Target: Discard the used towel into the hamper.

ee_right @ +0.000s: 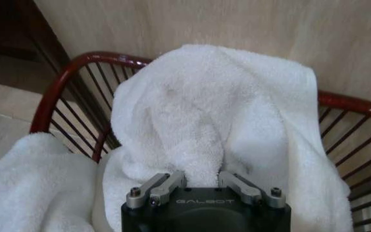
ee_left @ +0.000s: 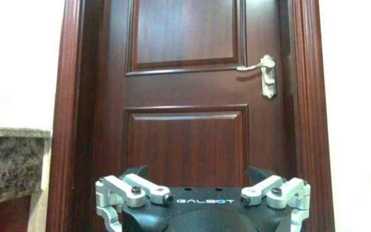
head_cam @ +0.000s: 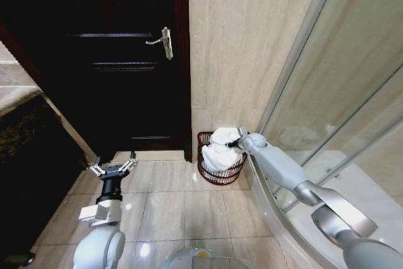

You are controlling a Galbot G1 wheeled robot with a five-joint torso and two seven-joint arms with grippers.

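One white towel [ee_right: 211, 130] heaped in red-brown ribbed hamper [head_cam: 203, 155], right gripper [ee_right: 202, 181] clamped on it.

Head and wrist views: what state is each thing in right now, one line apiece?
Towel: white, bunched, heaped above the rim, part draped over the side.
Hamper: upright on the floor against the wall, holding the towel.
Right gripper: over the hamper, shut on the towel.
Left gripper: open, empty, facing the door.
Door: closed, handle level.
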